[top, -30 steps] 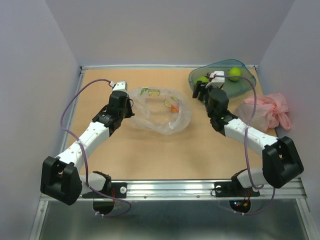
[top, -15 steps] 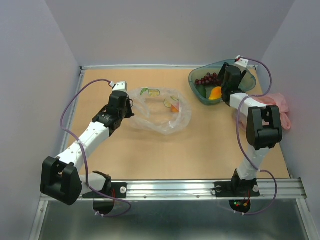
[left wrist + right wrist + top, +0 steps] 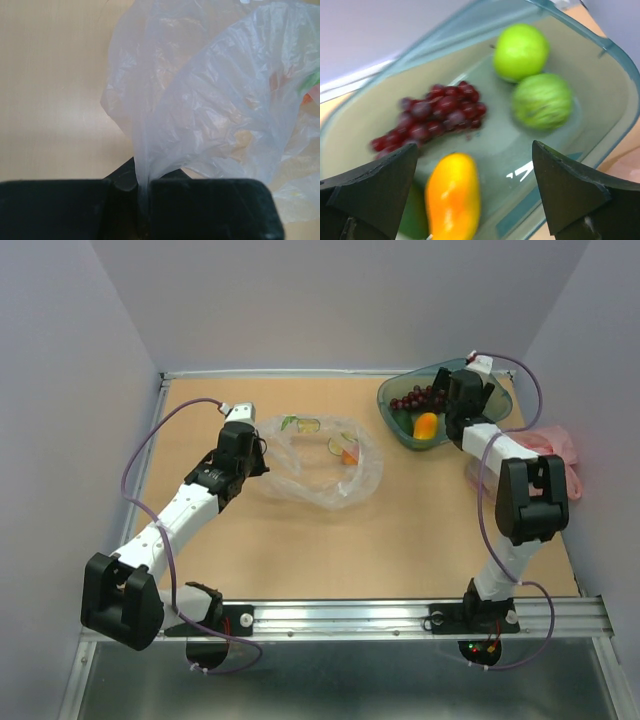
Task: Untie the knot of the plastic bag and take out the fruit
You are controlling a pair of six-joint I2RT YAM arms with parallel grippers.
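Note:
The transparent plastic bag point(image 3: 318, 462) lies crumpled at the table's middle, with a small orange fruit point(image 3: 349, 455) showing inside it. My left gripper point(image 3: 247, 447) is at the bag's left edge. In the left wrist view it point(image 3: 142, 197) is shut on a twisted strand of the bag point(image 3: 210, 100). My right gripper point(image 3: 458, 410) hangs open and empty over the teal tray point(image 3: 395, 390). The right wrist view shows the gripper point(image 3: 475, 185) above purple grapes point(image 3: 435, 117), two green fruits point(image 3: 520, 50) and an orange-yellow mango point(image 3: 452, 200) in the tray point(image 3: 615, 65).
A pink plastic bag point(image 3: 555, 455) lies at the right edge, beside my folded right arm point(image 3: 525, 500). Grey walls close in the table at the back and on both sides. A metal rail point(image 3: 340, 615) runs along the near edge.
My right arm has folded back, and its gripper has shifted from the tray's left part to its right part. The grapes and mango now show in the tray. My left arm has not moved.

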